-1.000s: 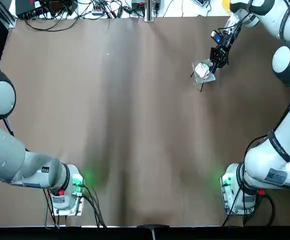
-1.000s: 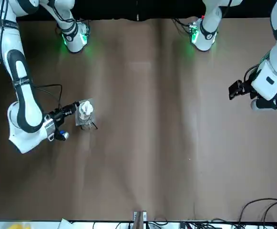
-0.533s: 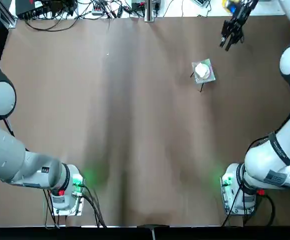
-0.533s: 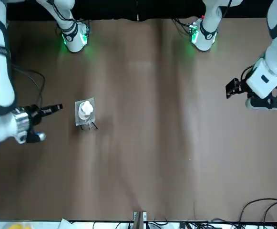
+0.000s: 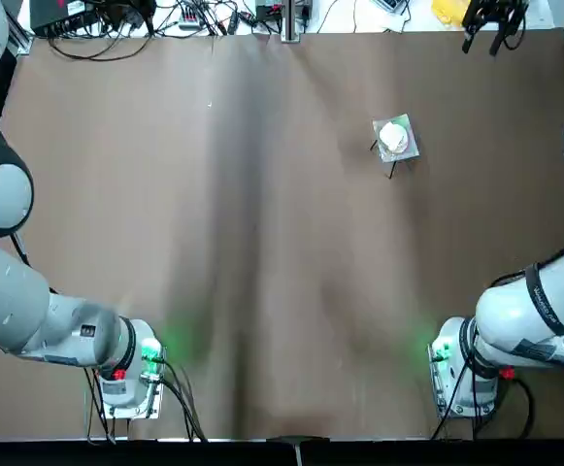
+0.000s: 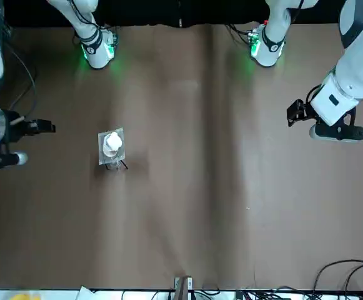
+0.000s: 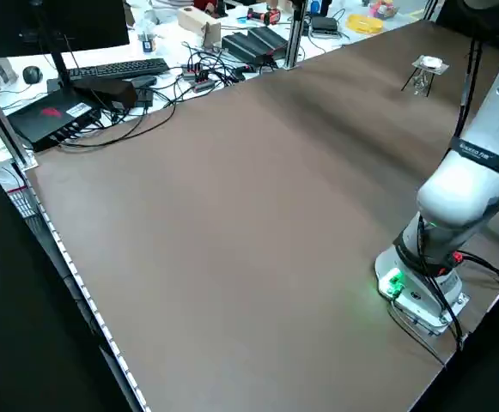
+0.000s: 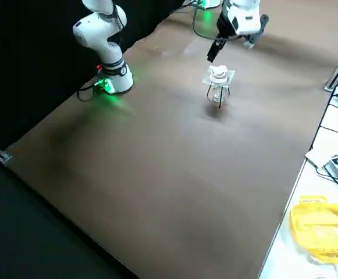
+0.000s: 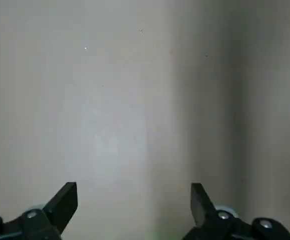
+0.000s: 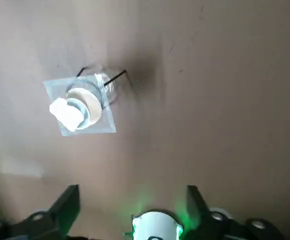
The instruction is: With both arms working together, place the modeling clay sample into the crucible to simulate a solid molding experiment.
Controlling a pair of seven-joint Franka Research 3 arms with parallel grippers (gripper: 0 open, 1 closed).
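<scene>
the big brown table [image 5: 262, 252] fills most of the view. the two arms are at its edges. the left gripper [image 6: 295, 113] hangs over the robot's left side of the table, far from everything, and its fingers are spread wide over bare table. the right gripper [image 5: 487, 17] is up high over the robot's right side of the table, well apart from the things, and its fingers are spread wide too, holding nothing.

in between stands the small square silvery plate [image 10: 102, 125] on thin dark legs. the round white crucible [image 10: 87, 102] sits on top of it. the modeling clay sample [image 10: 65, 112] rests on the crucible's rim and sticks out to one side; it does not look fully inside.

what could go wrong: the clay may tip off the rim and drop onto the table, because it leans out. a bump could also knock the plate over, since its legs look thin.
</scene>
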